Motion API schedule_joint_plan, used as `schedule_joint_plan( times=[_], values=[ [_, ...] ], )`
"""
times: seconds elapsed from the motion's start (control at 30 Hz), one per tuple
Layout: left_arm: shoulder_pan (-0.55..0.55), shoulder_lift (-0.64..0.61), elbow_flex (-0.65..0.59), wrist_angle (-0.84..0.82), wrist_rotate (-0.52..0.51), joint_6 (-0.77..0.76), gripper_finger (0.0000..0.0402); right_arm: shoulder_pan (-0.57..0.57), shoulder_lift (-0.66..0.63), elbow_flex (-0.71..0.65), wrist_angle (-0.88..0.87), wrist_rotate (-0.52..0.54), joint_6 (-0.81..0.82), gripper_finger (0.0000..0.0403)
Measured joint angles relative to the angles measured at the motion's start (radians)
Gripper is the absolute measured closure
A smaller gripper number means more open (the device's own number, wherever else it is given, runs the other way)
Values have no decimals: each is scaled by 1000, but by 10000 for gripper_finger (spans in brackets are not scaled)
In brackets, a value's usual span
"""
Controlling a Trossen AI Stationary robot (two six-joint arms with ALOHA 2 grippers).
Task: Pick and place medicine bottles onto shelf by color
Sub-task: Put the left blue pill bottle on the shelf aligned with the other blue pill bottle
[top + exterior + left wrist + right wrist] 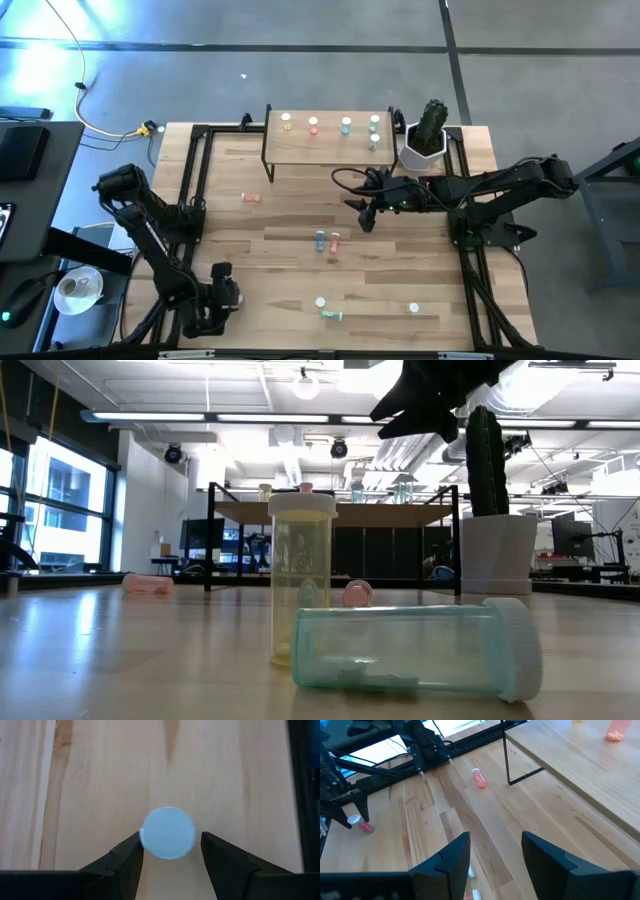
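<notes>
1. High view: the right claw (pixel 366 218) hangs over mid-table, in front of the shelf (pixel 330 152). A blue bottle (pixel 320 240) and a pink bottle (pixel 334 241) sit side by side on the table. They are just off the claw on the side away from the shelf and towards the left arm. Both look longer along the line running away from the shelf, though I can't be sure they are lying down. The right claw is plainly the nearer one. The left claw (pixel 222 292) is well apart, at the near-left corner.
2. Low view: a dark claw (pixel 430 400) hangs high above the table; by the high view it is the right one. Near the camera a yellow bottle (pixel 300 575) stands upright, with a green bottle (pixel 410 648) lying crosswise just beside it.
3. Left wrist view: the fingers (pixel 125 857) stand wide. A round white cap (pixel 167 832) is seen end-on between them, touching one finger and clear of the other, so it is bracketed rather than clamped.
4. Right wrist view: the right claw (pixel 495 852) is wide and empty. I judge it must drop and come back towards the pair.
</notes>
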Motion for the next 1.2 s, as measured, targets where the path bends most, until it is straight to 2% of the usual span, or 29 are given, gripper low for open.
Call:
schedule_joint_plan(
  times=[0.63, 1.2],
  values=[
    [2, 94, 0, 61, -39, -94, 215, 0, 0, 0, 1, -15, -25, 233],
    [-40, 95, 0, 24, -82, -172, 283, 0, 0, 0, 8, -15, -25, 233]
  ],
)
